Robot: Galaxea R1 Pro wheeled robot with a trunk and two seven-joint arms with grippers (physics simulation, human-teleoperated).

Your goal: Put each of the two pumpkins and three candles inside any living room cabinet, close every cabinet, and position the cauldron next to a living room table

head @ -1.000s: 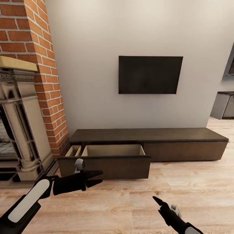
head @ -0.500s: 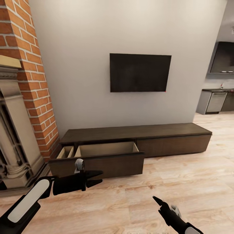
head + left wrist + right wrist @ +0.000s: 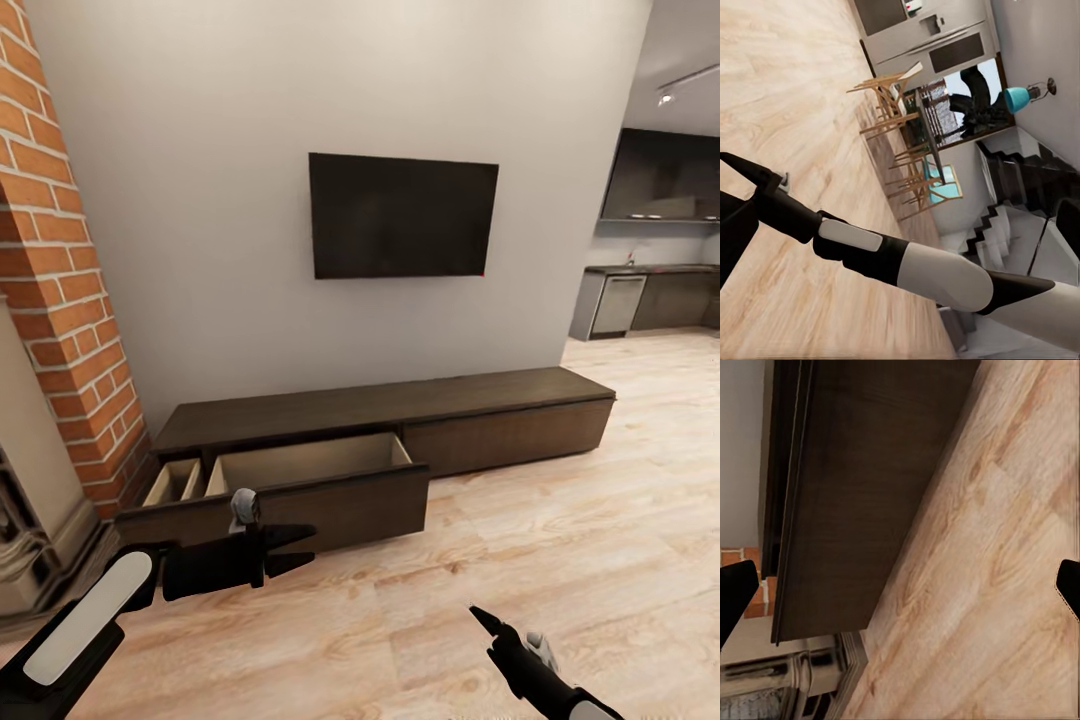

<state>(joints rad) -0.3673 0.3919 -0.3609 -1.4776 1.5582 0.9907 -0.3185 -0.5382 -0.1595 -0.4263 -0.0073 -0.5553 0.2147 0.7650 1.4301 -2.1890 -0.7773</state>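
One cabinet point(image 3: 400, 440) stands ahead of my two jaws, its left drawer point(image 3: 290, 480) pulled out just beyond my left jaws point(image 3: 305, 548) (two compartments, both look bare). Left jaws spread open, holding nothing; right jaws point(image 3: 478, 615) spread wide, empty, over the floor point(image 3: 600, 560).

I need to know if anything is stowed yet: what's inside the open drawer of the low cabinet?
The pulled-out drawer of the cabinet shows bare beige inner walls and a divider, with no pumpkin or candle visible. Its floor is hidden behind the dark front panel, so something low could lie unseen.
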